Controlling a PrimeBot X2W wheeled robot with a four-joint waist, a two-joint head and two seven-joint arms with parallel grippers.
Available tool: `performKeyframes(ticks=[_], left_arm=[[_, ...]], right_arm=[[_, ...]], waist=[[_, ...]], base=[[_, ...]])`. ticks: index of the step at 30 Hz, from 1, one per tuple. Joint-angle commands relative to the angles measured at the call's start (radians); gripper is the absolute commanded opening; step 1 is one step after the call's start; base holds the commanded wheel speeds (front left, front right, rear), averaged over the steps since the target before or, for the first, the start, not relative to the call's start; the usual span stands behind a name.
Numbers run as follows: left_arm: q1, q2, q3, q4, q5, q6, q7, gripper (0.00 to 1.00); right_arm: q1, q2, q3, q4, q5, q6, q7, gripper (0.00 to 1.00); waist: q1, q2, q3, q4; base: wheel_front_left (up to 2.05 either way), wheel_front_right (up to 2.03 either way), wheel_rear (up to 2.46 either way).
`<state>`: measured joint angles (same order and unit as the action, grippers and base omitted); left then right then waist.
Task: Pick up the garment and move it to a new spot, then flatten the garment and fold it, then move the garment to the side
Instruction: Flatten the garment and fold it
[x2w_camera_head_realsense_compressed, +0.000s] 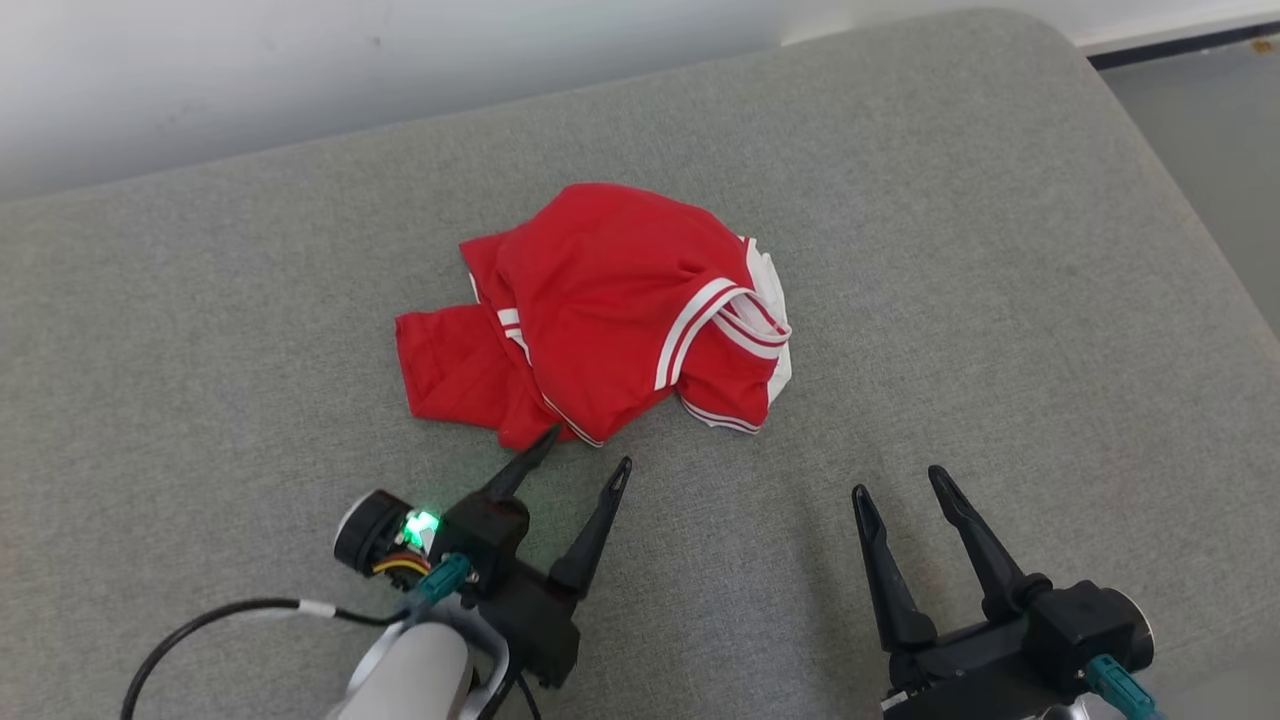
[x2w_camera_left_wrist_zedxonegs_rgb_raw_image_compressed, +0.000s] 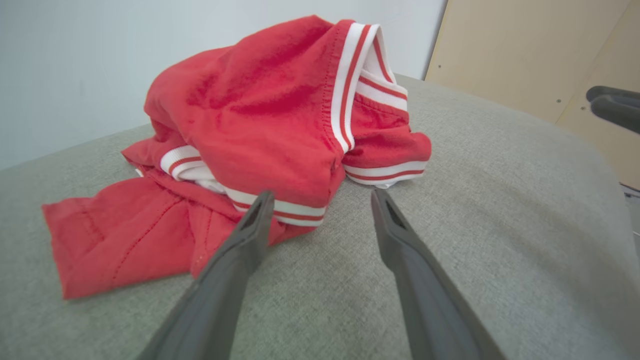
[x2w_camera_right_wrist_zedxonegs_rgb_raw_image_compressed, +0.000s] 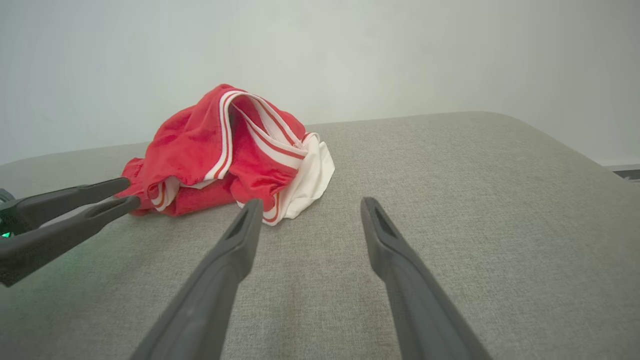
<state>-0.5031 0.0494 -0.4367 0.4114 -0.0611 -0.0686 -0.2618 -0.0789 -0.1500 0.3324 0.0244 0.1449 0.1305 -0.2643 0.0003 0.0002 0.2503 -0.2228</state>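
The garment (x2w_camera_head_realsense_compressed: 610, 310) is a red piece with white striped trim, lying crumpled in a heap on the grey cushioned surface (x2w_camera_head_realsense_compressed: 900, 250). My left gripper (x2w_camera_head_realsense_compressed: 588, 448) is open at its near edge, one fingertip reaching the red hem, nothing between its fingers. In the left wrist view the garment (x2w_camera_left_wrist_zedxonegs_rgb_raw_image_compressed: 270, 130) rises just beyond the left gripper (x2w_camera_left_wrist_zedxonegs_rgb_raw_image_compressed: 322, 197). My right gripper (x2w_camera_head_realsense_compressed: 898, 482) stands open further right, well apart from the cloth. From the right wrist the garment (x2w_camera_right_wrist_zedxonegs_rgb_raw_image_compressed: 225, 150) lies ahead to the left of the right gripper (x2w_camera_right_wrist_zedxonegs_rgb_raw_image_compressed: 309, 205), with the left gripper's fingers (x2w_camera_right_wrist_zedxonegs_rgb_raw_image_compressed: 70, 210) at the left edge.
The grey surface ends at a pale wall (x2w_camera_head_realsense_compressed: 300, 70) behind and a rounded corner at the right, with floor (x2w_camera_head_realsense_compressed: 1210, 130) beyond. A black cable (x2w_camera_head_realsense_compressed: 200, 625) trails from my left wrist. A light wooden panel (x2w_camera_left_wrist_zedxonegs_rgb_raw_image_compressed: 530, 50) stands past the right end.
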Motion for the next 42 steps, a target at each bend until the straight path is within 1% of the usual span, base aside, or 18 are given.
performKeyframes(ticks=[1, 7, 8, 9, 10, 12, 16, 20, 23, 24, 27, 28, 30, 34, 35, 36, 39, 42], left_arm=[[-0.026, 0.002, -0.009, 0.02, 0.001, 0.006, -0.003, 1.0], [-0.101, 0.002, -0.042, 0.086, -0.005, 0.02, -0.003, 1.0], [-0.109, 0.002, -0.049, 0.101, 0.0, 0.021, -0.003, 0.47], [-0.118, 0.002, -0.052, 0.111, -0.001, 0.024, -0.003, 0.25], [-0.129, 0.002, -0.053, 0.12, -0.003, 0.029, -0.003, 0.0], [-0.15, 0.002, -0.061, 0.144, -0.006, 0.044, -0.003, 0.0], [-0.173, 0.002, -0.072, 0.174, -0.013, 0.058, -0.003, 0.0], [-0.179, 0.002, -0.091, 0.162, -0.06, 0.039, -0.003, 0.0], [-0.191, 0.002, -0.11, 0.146, -0.145, 0.009, -0.003, 0.0], [-0.201, 0.002, -0.129, 0.14, -0.239, -0.014, -0.003, 0.0], [-0.245, 0.001, -0.174, 0.123, -0.362, -0.037, 0.033, 0.0], [-0.277, 0.001, -0.19, 0.103, -0.456, -0.046, 0.068, 0.0], [-0.314, 0.001, -0.202, 0.077, -0.536, -0.052, 0.102, 0.0], [-0.378, 0.002, -0.202, 0.019, -0.76, -0.052, 0.178, 0.0], [-0.418, 0.001, -0.197, -0.009, -0.869, -0.03, 0.211, 0.0], [-0.438, 0.001, -0.196, -0.021, -0.924, -0.013, 0.225, 0.0], [-0.509, 0.001, -0.197, -0.049, -1.058, 0.039, 0.246, 0.0], [-0.599, 0.001, -0.213, -0.059, -1.139, 0.091, 0.248, 0.0]], right_arm=[[-0.014, 0.002, 0.002, -0.003, 0.009, 0.0, -0.001, 1.0], [-0.029, 0.002, 0.01, -0.008, 0.029, 0.0, -0.001, 1.0], [-0.031, 0.003, 0.012, -0.008, 0.032, 0.0, -0.001, 1.0], [-0.033, 0.004, 0.015, -0.008, 0.033, 0.0, -0.001, 1.0], [-0.035, 0.006, 0.019, -0.008, 0.034, 0.0, -0.001, 1.0], [-0.038, 0.01, 0.024, -0.006, 0.041, 0.0, -0.001, 1.0], [-0.043, 0.015, 0.029, -0.001, 0.042, 0.0, -0.001, 1.0], [-0.038, 0.017, 0.034, 0.007, 0.043, 0.0, -0.001, 1.0], [-0.03, 0.02, 0.036, 0.013, 0.04, 0.0, -0.001, 1.0], [-0.024, 0.022, 0.041, 0.018, 0.039, 0.0, -0.001, 1.0], [-0.019, 0.026, 0.051, 0.024, 0.043, 0.0, -0.001, 1.0], [-0.013, 0.031, 0.058, 0.03, 0.05, 0.0, -0.001, 1.0], [-0.011, 0.034, 0.065, 0.034, 0.054, 0.0, -0.001, 1.0], [-0.002, 0.04, 0.077, 0.045, 0.057, 0.0, -0.001, 1.0], [0.006, 0.04, 0.084, 0.05, 0.06, 0.0, -0.001, 1.0], [0.01, 0.04, 0.087, 0.052, 0.061, 0.0, -0.001, 1.0], [0.018, 0.041, 0.095, 0.058, 0.061, 0.0, -0.002, 1.0], [0.028, 0.042, 0.1, 0.059, 0.065, 0.0, -0.001, 1.0]], waist=[[-0.0003, -0.0002, 0.027, -0.01], [-0.0003, -0.0002, 0.046, -0.019], [-0.0003, -0.0002, 0.047, -0.021], [-0.0003, -0.0002, 0.05, -0.023], [-0.0003, -0.0002, 0.052, -0.026], [-0.0003, -0.0002, 0.052, -0.034], [-0.0003, -0.0002, 0.044, -0.039], [-0.0003, -0.0002, 0.024, -0.042], [-0.0003, -0.0002, 0.001, -0.044], [-0.0003, -0.0002, -0.02, -0.048], [-0.0003, -0.0002, -0.05, -0.058], [-0.0003, -0.0002, -0.073, -0.069], [-0.0003, -0.0002, -0.094, -0.082], [-0.0003, -0.0002, -0.138, -0.11], [-0.0003, -0.0002, -0.157, -0.126], [-0.0003, -0.0002, -0.168, -0.135], [-0.0003, -0.0002, -0.196, -0.161], [-0.0003, -0.0002, -0.212, -0.187]], base=[[0.0, 0.0, 0.0], [0.0, 0.0, 0.0], [0.0, 0.0, 0.0], [0.0, 0.0, 0.0], [0.0, 0.0, 0.0], [0.0, 0.0, 0.0], [0.0, 0.0, 0.0], [0.0, 0.0, 0.0], [0.0, 0.0, 0.0], [0.0, 0.0, 0.0], [0.0, 0.0, 0.0], [0.0, 0.0, 0.0], [0.0, 0.0, 0.0], [0.0, 0.0, 0.0], [0.0, 0.0, 0.0], [0.0, 0.0, 0.0], [0.0, 0.0, 0.0], [0.0, 0.0, 0.0]])
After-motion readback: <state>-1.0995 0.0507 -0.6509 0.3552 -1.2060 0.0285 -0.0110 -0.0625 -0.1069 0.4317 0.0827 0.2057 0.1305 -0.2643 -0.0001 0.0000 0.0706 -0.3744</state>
